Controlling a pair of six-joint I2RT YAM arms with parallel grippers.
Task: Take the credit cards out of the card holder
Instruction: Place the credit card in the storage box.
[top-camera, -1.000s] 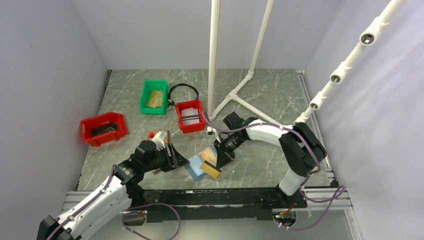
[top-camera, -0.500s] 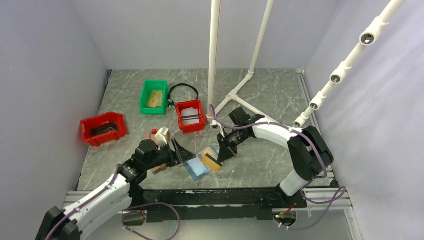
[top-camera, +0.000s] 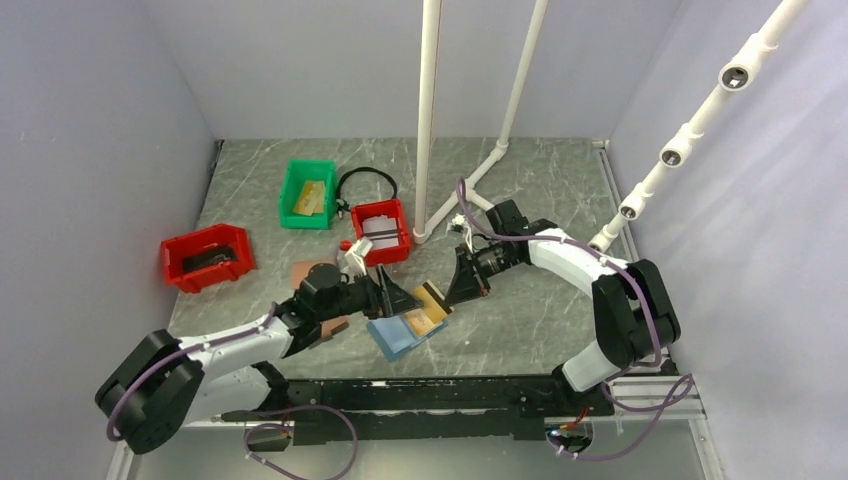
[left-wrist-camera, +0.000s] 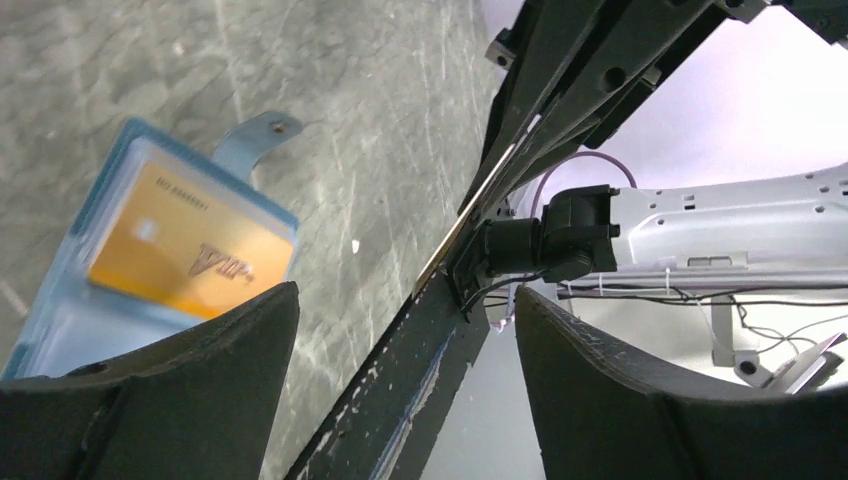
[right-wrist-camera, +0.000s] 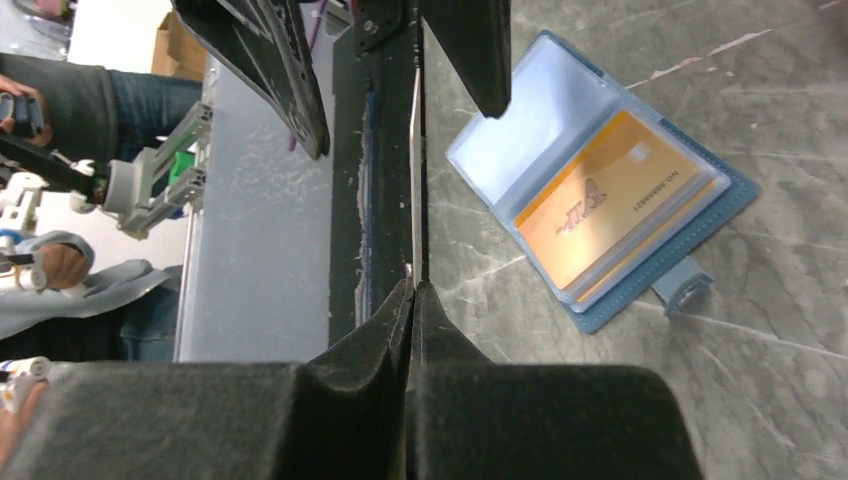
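Note:
The blue card holder (top-camera: 392, 338) lies open on the marble table, snap tab out. A gold credit card (top-camera: 425, 322) still sits in its right pocket (right-wrist-camera: 602, 205) (left-wrist-camera: 188, 250). My right gripper (top-camera: 453, 292) (right-wrist-camera: 413, 285) is shut on another credit card (right-wrist-camera: 417, 170), seen edge-on and held above the table beside the holder. My left gripper (top-camera: 408, 298) (left-wrist-camera: 405, 292) is open. Its two fingers (right-wrist-camera: 270, 70) stand either side of the held card's free end (left-wrist-camera: 468, 215), apart from it.
A green bin (top-camera: 307, 193) with tan cards and a red bin (top-camera: 382, 231) stand behind the holder. Another red bin (top-camera: 207, 256) is at the left. Brown wallets (top-camera: 310, 272) lie by the left arm. White pipes (top-camera: 428, 120) rise at the back, near a black cable (top-camera: 365, 180).
My right gripper has lifted its card up and back, away from the holder. My left gripper has swung right toward that card and opened wider.

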